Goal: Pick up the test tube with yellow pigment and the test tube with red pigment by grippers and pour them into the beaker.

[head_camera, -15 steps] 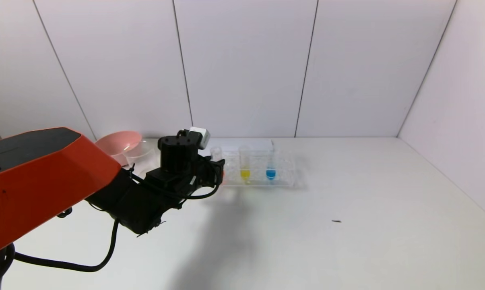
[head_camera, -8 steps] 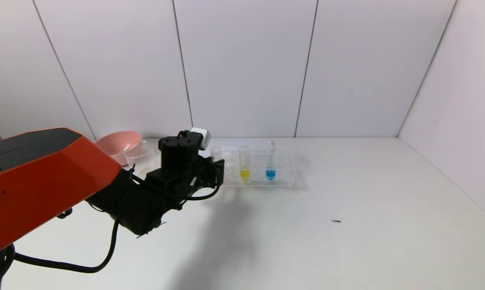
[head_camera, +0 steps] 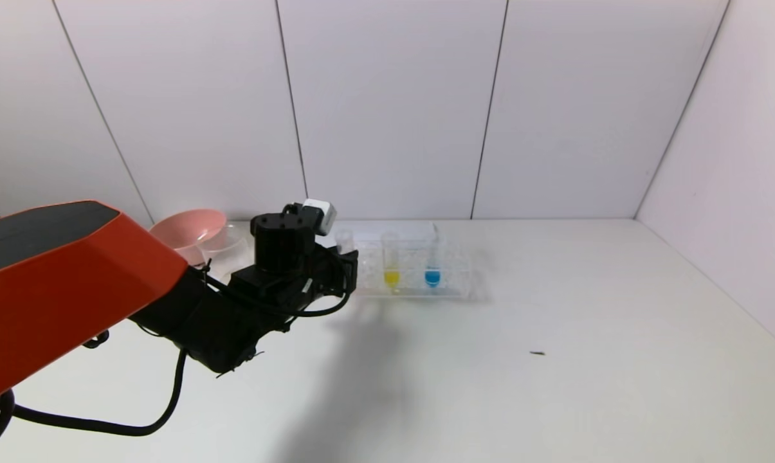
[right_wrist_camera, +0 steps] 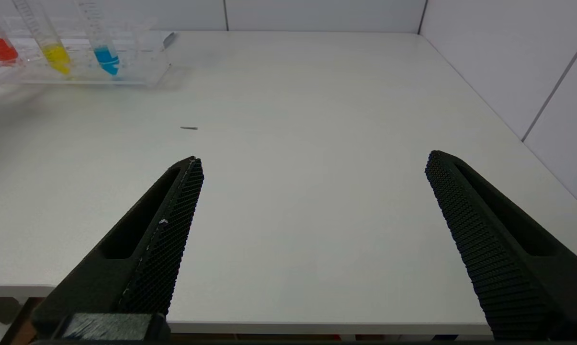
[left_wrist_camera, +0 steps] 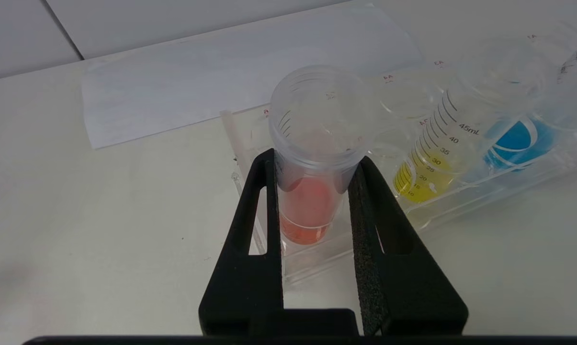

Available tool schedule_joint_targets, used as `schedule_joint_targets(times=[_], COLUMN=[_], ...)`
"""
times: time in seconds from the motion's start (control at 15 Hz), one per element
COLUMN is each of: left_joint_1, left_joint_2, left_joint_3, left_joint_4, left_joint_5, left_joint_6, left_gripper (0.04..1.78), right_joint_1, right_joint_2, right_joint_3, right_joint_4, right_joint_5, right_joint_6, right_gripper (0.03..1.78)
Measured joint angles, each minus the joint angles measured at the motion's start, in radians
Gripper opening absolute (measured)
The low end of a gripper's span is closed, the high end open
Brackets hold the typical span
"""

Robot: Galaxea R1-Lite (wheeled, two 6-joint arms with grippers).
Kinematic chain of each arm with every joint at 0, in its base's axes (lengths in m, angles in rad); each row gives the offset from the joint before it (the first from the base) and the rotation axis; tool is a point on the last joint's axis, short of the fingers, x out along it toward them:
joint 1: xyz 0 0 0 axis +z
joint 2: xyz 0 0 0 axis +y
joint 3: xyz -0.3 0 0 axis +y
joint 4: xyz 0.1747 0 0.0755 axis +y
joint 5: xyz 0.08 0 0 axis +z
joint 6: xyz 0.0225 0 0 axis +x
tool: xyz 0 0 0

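Observation:
The test tube with red pigment (left_wrist_camera: 307,211) stands in the clear rack (head_camera: 455,283). Its open top shows in the head view (head_camera: 345,243). My left gripper (left_wrist_camera: 314,160) is shut on it, one finger touching each side just under its rim. In the head view the left gripper (head_camera: 352,270) hides the red tip. The test tube with yellow pigment (head_camera: 392,278) stands beside it in the rack and also shows in the left wrist view (left_wrist_camera: 424,175). The beaker (head_camera: 223,244) stands left of the gripper. My right gripper (right_wrist_camera: 312,160) is open and empty over the table's near edge.
A blue-tipped tube (head_camera: 432,277) stands in the rack right of the yellow one. A pink bowl (head_camera: 188,228) sits behind the beaker. A white paper sheet (left_wrist_camera: 221,76) lies behind the rack. A small dark speck (head_camera: 537,353) lies on the table.
The left gripper has edged slightly up at the rack. The red tip that showed beside its fingers a second ago is now hidden behind them.

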Motion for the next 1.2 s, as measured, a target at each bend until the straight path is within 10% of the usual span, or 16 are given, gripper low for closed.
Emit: schedule_joint_targets(times=[1.2], left_joint_1=[-0.009], left_joint_2=[-0.114], left_joint_3=[-0.034], left_joint_4=[0.047], left_joint_5=[-0.001], left_joint_6=[0.036], left_gripper=[0.44], right_joint_1=[0.000], right_joint_2=[0.000], right_joint_3=[0.000], right_joint_4=[0.000], right_joint_5=[0.000], right_joint_6=[0.000], right_gripper=[1.70])
